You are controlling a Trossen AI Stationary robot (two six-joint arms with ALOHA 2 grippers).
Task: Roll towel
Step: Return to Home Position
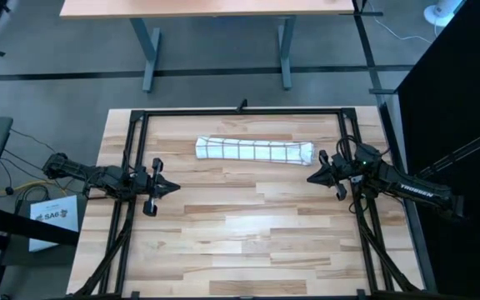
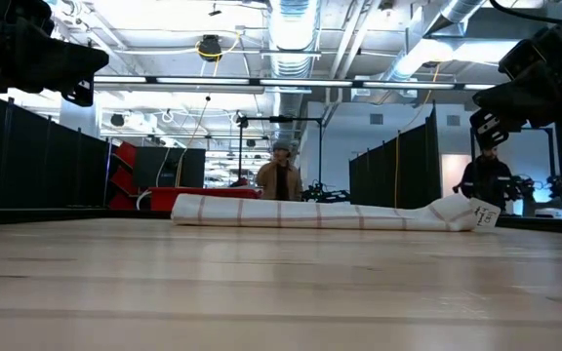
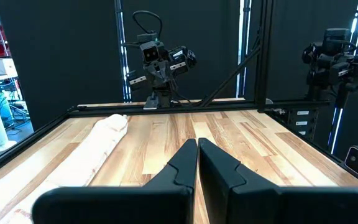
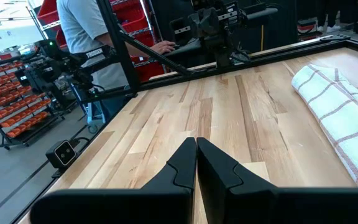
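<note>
The towel (image 1: 255, 151), white with a dark grid, lies rolled into a long roll on the far half of the table, running left to right; in the low view its tag (image 2: 485, 215) shows at the roll's right end. My left gripper (image 1: 176, 187) hovers shut at the table's left side, nearer than the roll. At the table's right side my right gripper (image 1: 310, 178) hovers shut, just near of the roll's right end. Each wrist view shows its shut fingers (image 3: 197, 163) (image 4: 196, 163) above bare wood, with the towel (image 3: 98, 146) (image 4: 340, 118) off to one side.
A black frame (image 1: 240, 112) runs around the wooden tabletop. A white paper sheet (image 1: 54, 218) lies beyond the table's left edge. A desk (image 1: 215, 8) stands behind the far edge. People show in the room beyond (image 2: 281, 175) (image 4: 89, 28).
</note>
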